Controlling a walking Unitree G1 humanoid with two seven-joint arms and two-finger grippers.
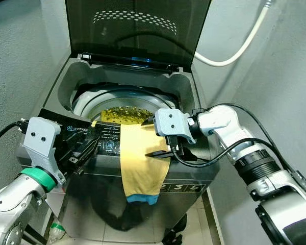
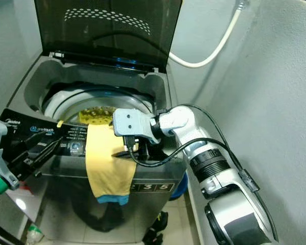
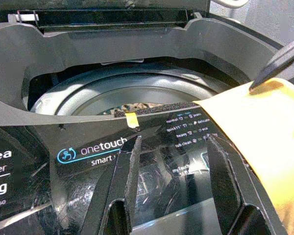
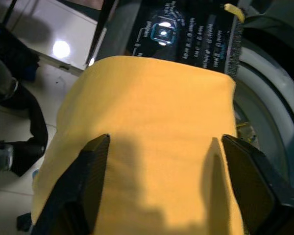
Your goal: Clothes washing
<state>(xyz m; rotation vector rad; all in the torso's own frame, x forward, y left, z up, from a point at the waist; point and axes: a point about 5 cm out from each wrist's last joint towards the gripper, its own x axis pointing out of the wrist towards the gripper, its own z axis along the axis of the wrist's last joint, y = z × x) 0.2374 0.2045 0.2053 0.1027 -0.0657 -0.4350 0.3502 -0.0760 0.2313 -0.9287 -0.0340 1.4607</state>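
Yellow garment draped over washer front rim — beneath right gripper, fingers apart; left gripper likewise spread — over control panel.

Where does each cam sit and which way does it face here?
Left eye: on the head, looking forward and down at the open washing machine; both silver arms show.
Right eye: same head, same scene; yellow garment draped over the front edge.
Left wrist: looks along the open left claw at the control panel and drum.
Right wrist: looks along the open right claw down onto the garment.
Shared: both wrist views catch garment and panel.
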